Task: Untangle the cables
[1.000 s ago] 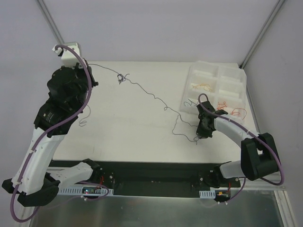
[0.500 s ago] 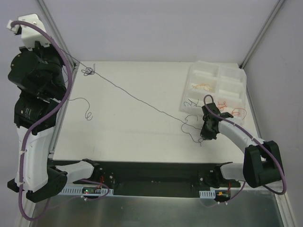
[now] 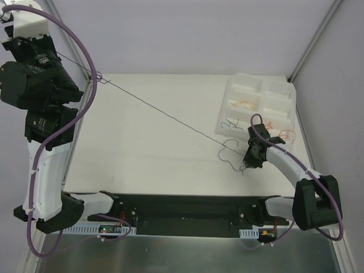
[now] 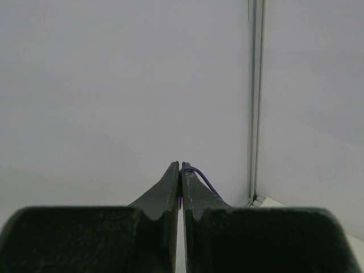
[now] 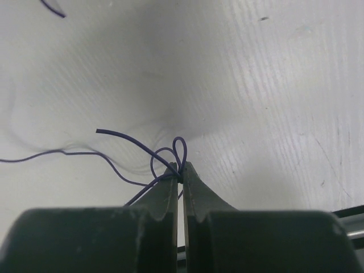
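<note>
Purple-blue wire (image 3: 170, 116), hair-thin, runs taut in one straight diagonal over the white table (image 3: 142, 159), from far left to near right. Its far end is pinched in the left gripper (image 4: 181, 170), jaws pressed together on a small loop of it, held high beyond the table's far-left corner. Its near end is pinched in the right gripper (image 5: 180, 170), jaws likewise closed, low over the table just beside the white tray (image 3: 247, 86). Loose curls (image 3: 227, 149) spill left of that gripper. A tiny knot (image 3: 100, 78) sits on the line near the left gripper, well apart from the right, so the left arm is nearer it. An orange strand (image 3: 244, 104), a red strand (image 3: 287, 135) and a black strand (image 3: 229, 123) lie in the tray's compartments. No brand, label or writing is legible.
</note>
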You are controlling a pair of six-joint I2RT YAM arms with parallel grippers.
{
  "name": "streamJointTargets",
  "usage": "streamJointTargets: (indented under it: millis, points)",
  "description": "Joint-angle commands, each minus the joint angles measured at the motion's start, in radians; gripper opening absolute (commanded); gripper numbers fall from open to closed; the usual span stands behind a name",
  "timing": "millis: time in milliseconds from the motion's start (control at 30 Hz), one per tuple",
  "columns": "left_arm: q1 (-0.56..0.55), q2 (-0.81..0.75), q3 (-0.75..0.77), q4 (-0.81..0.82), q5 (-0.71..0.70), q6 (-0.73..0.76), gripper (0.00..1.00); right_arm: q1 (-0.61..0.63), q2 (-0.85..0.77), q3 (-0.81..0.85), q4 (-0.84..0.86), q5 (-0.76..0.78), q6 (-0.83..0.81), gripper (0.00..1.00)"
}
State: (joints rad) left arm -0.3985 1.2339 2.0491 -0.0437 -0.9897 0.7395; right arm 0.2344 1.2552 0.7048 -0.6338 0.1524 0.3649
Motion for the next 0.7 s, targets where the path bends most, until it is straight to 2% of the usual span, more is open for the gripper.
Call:
streamJointTargets:
  millis: [0, 33, 100, 133, 200, 267, 467, 567, 667]
  points:
    - [0.007, -0.030, 0.010, 0.171, -0.070, 0.095, 0.00, -0.018, -0.023, -0.015, 0.034, -0.096, -0.085, 0.00]
    - [-0.003, -0.040, -0.001, 0.110, -0.060, 0.030, 0.00, -0.017, -0.026, -0.001, 0.066, -0.217, -0.136, 0.01]
    - [-0.040, -0.060, -0.038, -0.031, -0.055, -0.107, 0.00, 0.006, -0.043, 0.037, 0.069, -0.295, -0.204, 0.08]
    - [-0.068, -0.074, -0.073, -0.057, -0.059, -0.147, 0.00, 0.022, -0.059, 0.056, 0.062, -0.312, -0.221, 0.16]
    - [-0.123, -0.105, -0.191, -0.080, -0.085, -0.207, 0.00, 0.039, -0.083, 0.087, 0.043, -0.338, -0.254, 0.44]
    - [-0.160, -0.126, -0.266, -0.131, -0.101, -0.288, 0.00, 0.042, -0.100, 0.105, 0.034, -0.385, -0.279, 0.59]
    - [-0.186, -0.160, -0.400, -0.332, -0.018, -0.523, 0.00, 0.040, -0.129, 0.121, 0.005, -0.442, -0.294, 0.73]
    - [-0.186, -0.163, -0.460, -0.424, 0.103, -0.621, 0.00, 0.010, -0.109, 0.127, 0.005, -0.487, -0.281, 0.74]
    - [-0.184, -0.159, -0.530, -0.505, 0.238, -0.736, 0.00, 0.012, -0.070, 0.143, 0.074, -0.713, -0.340, 0.78]
